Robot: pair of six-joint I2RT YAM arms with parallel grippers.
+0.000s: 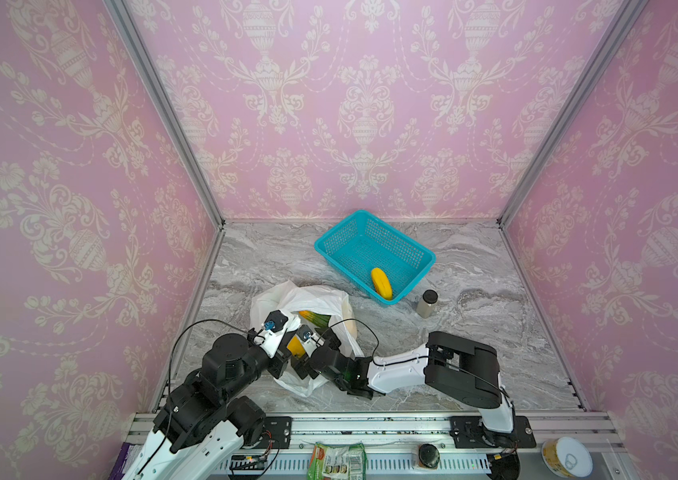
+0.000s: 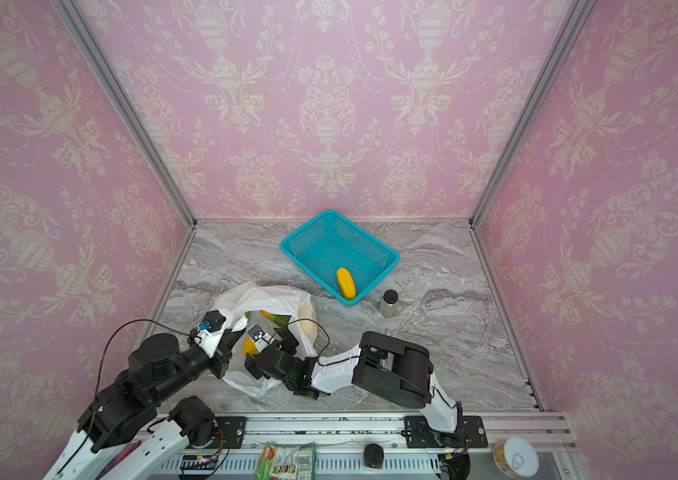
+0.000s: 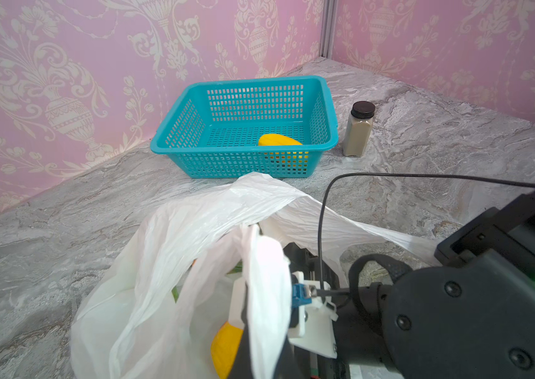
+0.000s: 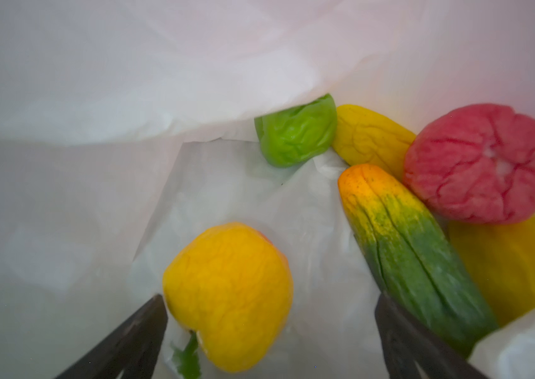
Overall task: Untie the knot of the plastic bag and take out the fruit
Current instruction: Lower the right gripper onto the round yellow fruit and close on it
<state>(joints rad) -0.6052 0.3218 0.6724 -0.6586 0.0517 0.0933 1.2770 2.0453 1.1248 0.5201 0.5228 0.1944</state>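
Soft, even light fills both top views, leaving only faint, blurred shadows on the marble tabletop [image 1: 474,266] beside the teal basket [image 1: 395,245] and under the right arm [image 1: 399,365], while the wide lens bends the aluminium frame posts [image 1: 161,104] outward toward the picture edges. In the left wrist view the plastic bag [image 3: 194,236] is bright, nearly blown out on its near folds. In the right wrist view light comes milky through the bag's film, and the close yellow apple [image 4: 226,295] is soft-focused.

Both top views looked steeply down from above the table's [image 1: 474,266] near edge and shared its whole surface. Left wrist view faced the far right corner, low over the plastic bag [image 3: 194,236]. Right wrist view sat inside the bag, close on fruit [image 4: 226,295].
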